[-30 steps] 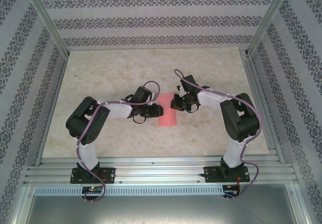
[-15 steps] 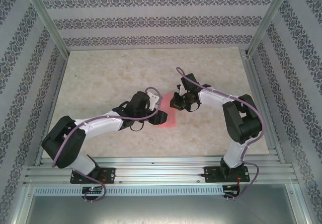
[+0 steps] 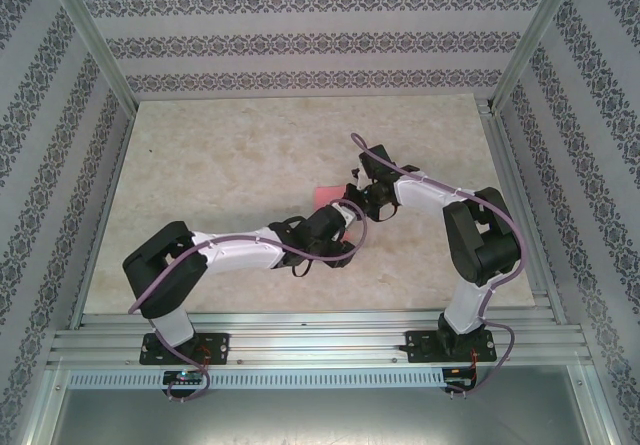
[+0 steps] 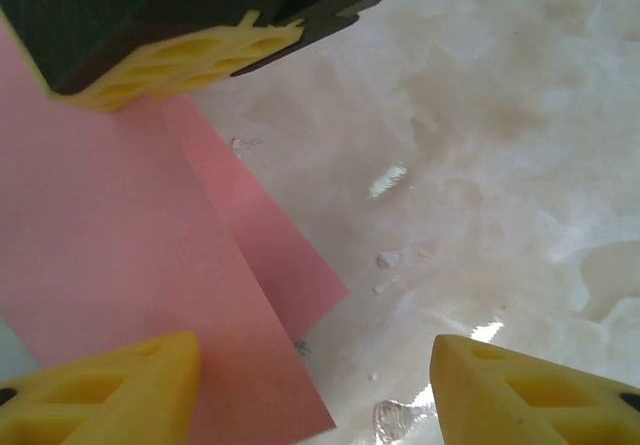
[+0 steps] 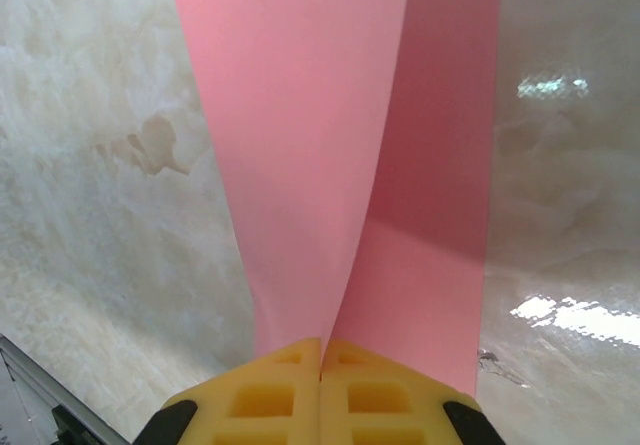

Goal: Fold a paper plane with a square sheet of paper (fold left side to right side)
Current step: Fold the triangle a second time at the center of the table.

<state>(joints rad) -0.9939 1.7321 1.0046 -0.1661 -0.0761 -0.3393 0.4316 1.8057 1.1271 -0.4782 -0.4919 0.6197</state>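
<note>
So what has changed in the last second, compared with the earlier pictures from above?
The left gripper, jaws open, swept rightward over the salmon-pink square sheet of paper towards the right gripper, and now hides most of the sheet from above. The right gripper stayed almost in place, shut on the paper.

Left end effector [image 4: 316, 390] spread wide open, low; right end effector [image 5: 320, 365] pinched tightly closed.

Largely hidden from above beneath left gripper [image 3: 345, 216] and right gripper [image 3: 352, 202]: square sheet of paper [image 3: 325, 192]. Cropped by frame edges in both wrist views.
</note>
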